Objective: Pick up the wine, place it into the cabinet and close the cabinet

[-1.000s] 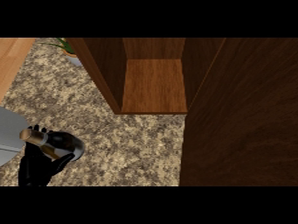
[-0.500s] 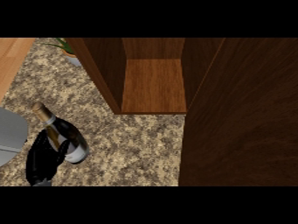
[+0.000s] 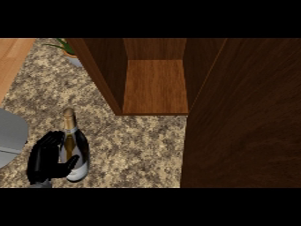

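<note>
- Head view: black left hand (image 3: 48, 156) curls round the dark, gold-necked glass wine bottle (image 3: 76, 152), down-left of the open brown wooden cabinet (image 3: 156, 88)
- Best kept upright, clearing the shelf edge

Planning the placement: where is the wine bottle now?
Head view, lower left: the wine bottle sits in the left hand, with the counter behind it, down-left of the open cabinet.
</note>
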